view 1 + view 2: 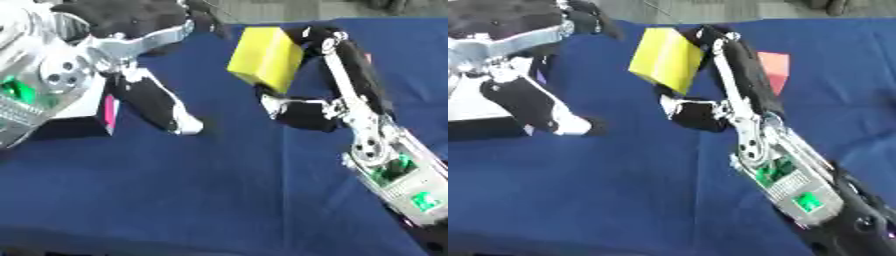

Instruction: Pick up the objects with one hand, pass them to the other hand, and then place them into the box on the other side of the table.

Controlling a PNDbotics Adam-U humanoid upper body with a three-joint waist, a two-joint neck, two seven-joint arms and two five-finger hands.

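My right hand [308, 113] holds a yellow block [265, 60] up above the blue table [219, 190]; fingers run down the block's right side and the thumb curls under it. My left hand [156, 102] hangs at the upper left, a short way left of the block, with its fingers spread and straight and nothing in them. A white box [77, 107] with a pink side [111, 113] stands at the left edge, partly hidden behind the left arm. A red block [773, 70] lies on the cloth behind the right arm.
The table's far edge [815, 19] runs along the top of the view, with grey floor beyond it. Blue cloth fills the middle and the near side. The right forearm [798, 190] crosses the lower right corner.
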